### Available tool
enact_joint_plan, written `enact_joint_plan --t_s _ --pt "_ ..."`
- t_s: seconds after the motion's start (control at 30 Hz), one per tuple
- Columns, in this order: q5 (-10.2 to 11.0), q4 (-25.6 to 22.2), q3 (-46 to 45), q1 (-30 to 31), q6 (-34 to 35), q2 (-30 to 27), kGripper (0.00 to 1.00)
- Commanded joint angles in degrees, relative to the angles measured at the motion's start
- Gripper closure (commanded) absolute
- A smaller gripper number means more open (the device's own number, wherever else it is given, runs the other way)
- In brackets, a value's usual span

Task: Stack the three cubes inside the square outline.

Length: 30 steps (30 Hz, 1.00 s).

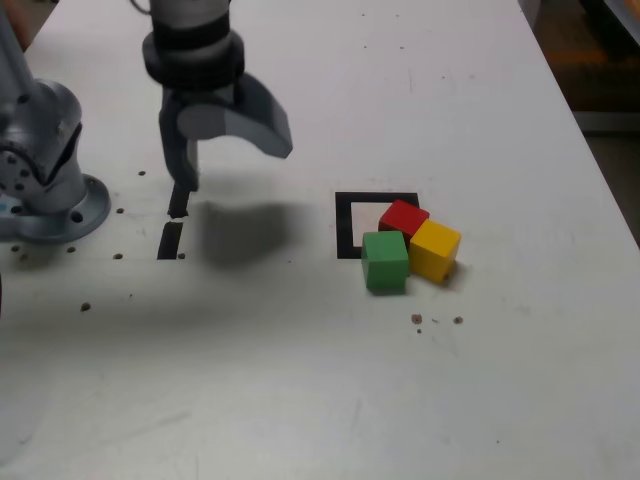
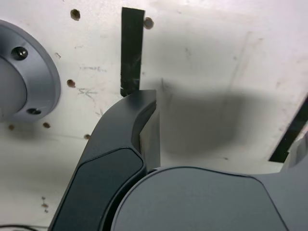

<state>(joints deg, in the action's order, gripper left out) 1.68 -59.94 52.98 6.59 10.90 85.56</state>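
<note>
White table [image 1: 480, 120] lies bare between the open, empty tool [image 1: 235, 155] and clustered cubes [image 1: 408, 250].

Three cubes — one red [image 1: 404, 215], one green [image 1: 385, 261], one yellow [image 1: 435, 250]; one square outline [image 1: 347, 226]; two tape strips [image 1: 171, 240].

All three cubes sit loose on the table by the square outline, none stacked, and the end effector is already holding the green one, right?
Not quite. The end effector holds nothing; the exterior view shows it far off toward that view's left, over the short tape strips. The green cube rests on the table with the red cube and yellow cube, unstacked, at the square outline.
</note>
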Motion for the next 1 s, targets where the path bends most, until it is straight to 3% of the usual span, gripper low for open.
enact_joint_plan --t_s 0.0,0.6,0.97 --pt "0.04 -1.24 2.01 -0.09 -0.08 0.72 0.00" --pt "-4.58 -3.90 25.22 4.44 2.25 12.84 0.00" --pt "-5.38 -5.00 36.80 11.23 9.27 20.60 0.01"
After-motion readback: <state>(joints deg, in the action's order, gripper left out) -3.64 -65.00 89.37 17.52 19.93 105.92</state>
